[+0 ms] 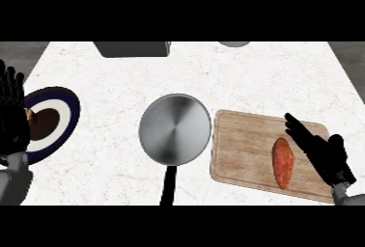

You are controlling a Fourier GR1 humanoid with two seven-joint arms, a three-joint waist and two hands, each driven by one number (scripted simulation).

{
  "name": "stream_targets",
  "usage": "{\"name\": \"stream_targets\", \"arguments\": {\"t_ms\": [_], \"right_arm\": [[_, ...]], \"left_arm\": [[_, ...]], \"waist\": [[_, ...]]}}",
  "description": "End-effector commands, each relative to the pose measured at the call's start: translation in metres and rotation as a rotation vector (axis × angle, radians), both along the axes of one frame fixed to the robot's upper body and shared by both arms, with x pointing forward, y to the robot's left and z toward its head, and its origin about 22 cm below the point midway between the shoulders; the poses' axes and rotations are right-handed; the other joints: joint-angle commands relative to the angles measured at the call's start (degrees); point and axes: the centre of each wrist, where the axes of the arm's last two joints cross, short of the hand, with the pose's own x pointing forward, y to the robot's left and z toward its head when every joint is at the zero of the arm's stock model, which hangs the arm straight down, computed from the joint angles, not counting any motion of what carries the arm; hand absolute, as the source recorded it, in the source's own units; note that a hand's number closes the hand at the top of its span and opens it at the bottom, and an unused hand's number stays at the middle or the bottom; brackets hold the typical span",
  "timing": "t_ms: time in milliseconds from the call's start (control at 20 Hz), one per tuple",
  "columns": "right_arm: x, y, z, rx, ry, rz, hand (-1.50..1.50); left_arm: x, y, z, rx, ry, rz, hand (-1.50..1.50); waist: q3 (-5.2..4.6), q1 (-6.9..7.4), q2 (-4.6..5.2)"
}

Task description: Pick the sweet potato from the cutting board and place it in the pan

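- The sweet potato (283,162) lay on the wooden cutting board (242,152), lengthwise toward the board's right half, its orange-red skin plain against the pale wood
- The right hand (324,153) was just beside it on the right, over the board's right edge, fingers straight and spread, pointing up and to the left; it held nothing, and its fingertips reached past the potato's upper end (whether the hand touched the potato could not be told)
- The cutting board sat at a slight tilt on the white marbled counter (107,159), its left edge close beside the pan
- The pan (175,129), round and grey metal, lay in the middle of the counter with its black handle (169,185) running down toward the lower edge; nothing was in it
- At the far left was a plate (63,120) with a dark blue rim and a white ring, bearing something brown at its centre
- The left hand (10,111) showed at the left edge, partly over that plate, fingers up and open, grasping nothing
- At the counter's far edge stood a grey box-like object (133,48) and, further right, part of a rounded grey object (234,44)
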Motion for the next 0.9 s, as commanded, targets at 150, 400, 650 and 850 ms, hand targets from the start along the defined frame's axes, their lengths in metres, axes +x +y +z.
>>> {"name": "stream_targets", "arguments": {"t_ms": [150, 400, 650, 850], "right_arm": [[0.044, -0.011, 0.074, 0.325, -0.407, 0.162, 1.50], [0.029, -0.070, 0.087, 0.044, -0.625, 0.029, 1.50], [-0.044, -0.150, 0.067, -0.116, -0.578, 0.114, -1.50], [-0.041, -0.169, 0.074, -0.236, -0.621, 0.218, -1.50]], "left_arm": [[-0.005, -0.012, -0.020, -0.047, 0.199, -0.140, 0.00], [-0.014, -0.040, -0.036, -0.156, 0.372, -0.261, 0.00], [-0.019, -0.028, -0.029, -0.167, 0.412, -0.269, 0.00], [-0.001, -0.043, -0.025, -0.167, 0.388, -0.290, 0.00]], "waist": [[-1.42, -0.86, 1.04], [-1.44, -2.32, 0.76], [-1.48, -2.52, 0.71], [-1.59, -1.21, 1.13]]}}
